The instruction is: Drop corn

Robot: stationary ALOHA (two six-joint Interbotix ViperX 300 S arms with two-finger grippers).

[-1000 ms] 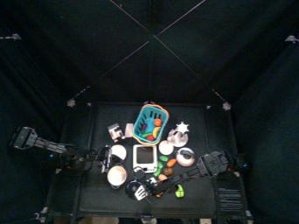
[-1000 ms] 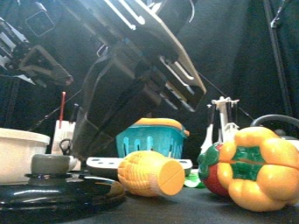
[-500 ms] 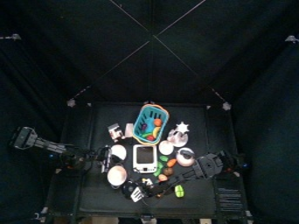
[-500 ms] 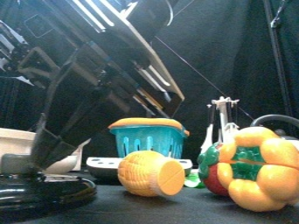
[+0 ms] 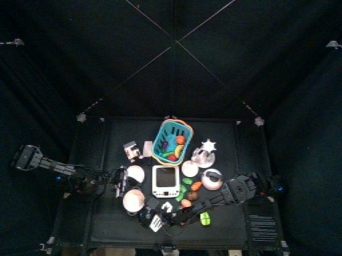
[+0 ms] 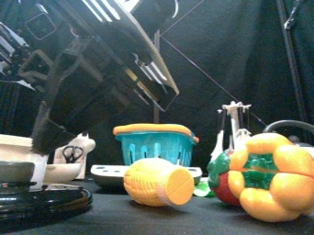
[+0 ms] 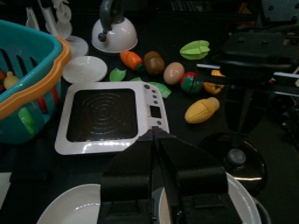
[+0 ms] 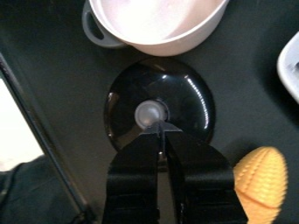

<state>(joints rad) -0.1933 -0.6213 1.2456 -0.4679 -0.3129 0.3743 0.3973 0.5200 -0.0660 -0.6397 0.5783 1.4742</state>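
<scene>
Right wrist view: the right tool (image 8: 163, 131) hangs over a black lid (image 8: 162, 107), jaws nearly pressed together and empty; the corn (image 8: 261, 182) lies just beside the lid on the tabletop (image 8: 59, 52). The left tool (image 7: 158, 150) hangs partly open, near a bowl (image 7: 87, 206).

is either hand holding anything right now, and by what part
Nothing is held. The right hand hovers over the black lid with the corn lying free beside it. The left hand is empty near a white bowl.
</scene>
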